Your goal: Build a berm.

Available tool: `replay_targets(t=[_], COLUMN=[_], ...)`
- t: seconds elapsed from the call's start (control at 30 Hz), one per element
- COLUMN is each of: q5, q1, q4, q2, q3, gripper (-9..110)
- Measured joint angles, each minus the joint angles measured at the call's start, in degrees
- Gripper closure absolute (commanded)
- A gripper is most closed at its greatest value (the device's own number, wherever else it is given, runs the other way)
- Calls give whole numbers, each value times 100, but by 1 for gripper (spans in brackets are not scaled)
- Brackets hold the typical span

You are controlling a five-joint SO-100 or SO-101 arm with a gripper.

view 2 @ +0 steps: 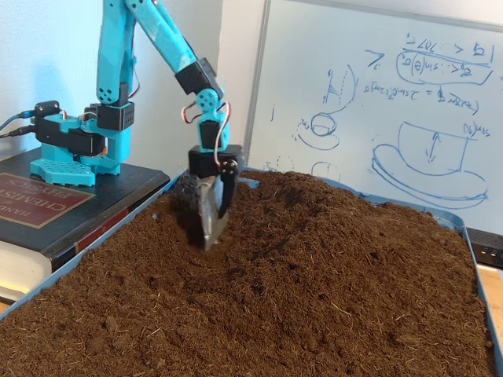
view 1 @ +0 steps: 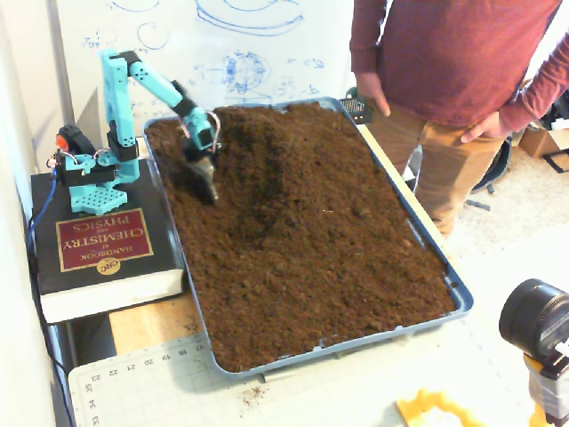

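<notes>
Nearest in the high fixed view I see a black camera lens (view 1: pixel 536 318) at lower right and a cutting mat (view 1: pixel 142 382) along the bottom edge. Above that, the blue tray (view 1: pixel 458 289) fills mid-frame, packed w/ brown soil. At left a thick chemistry handbook (view 1: pixel 98 249) lies flat, w/ the teal arm base (view 1: pixel 89 173) sitting on it.

In the low fixed view the gripper (view 2: pixel 211 228) points straight down at left-centre, carrying a silvery scoop blade (view 2: pixel 209 214); blade tip is in the soil. Fingers look pressed together on the blade, no gap I can make out, but can't be sure from here.

The berm (view 2: pixel 330 208) is the raised ridge just right of the gripper in that view, running toward the far end of the tray; upper centre of the tray (view 1: pixel 267 142) in the high view.

Farther back: whiteboard (view 2: pixel 393 94) w/ blue sketches, and a person (view 1: pixel 444 71) in a maroon top at upper right.
</notes>
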Motion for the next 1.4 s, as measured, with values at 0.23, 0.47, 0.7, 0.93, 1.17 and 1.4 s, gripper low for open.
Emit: replay_targets(t=[0.23, 0.47, 0.7, 0.93, 1.17, 1.4], q5=[0, 0, 0, -53, -53, -105], q1=[44, 44, 44, 44, 44, 26], q4=[1784, 3384, 4438, 3806, 1793, 1028], q2=[-44, -44, -176, -1187, -1784, -1819], q3=[-1600, -2821, -3006, -3006, -3006, -2979], gripper=[101, 101, 101, 101, 101, 101])
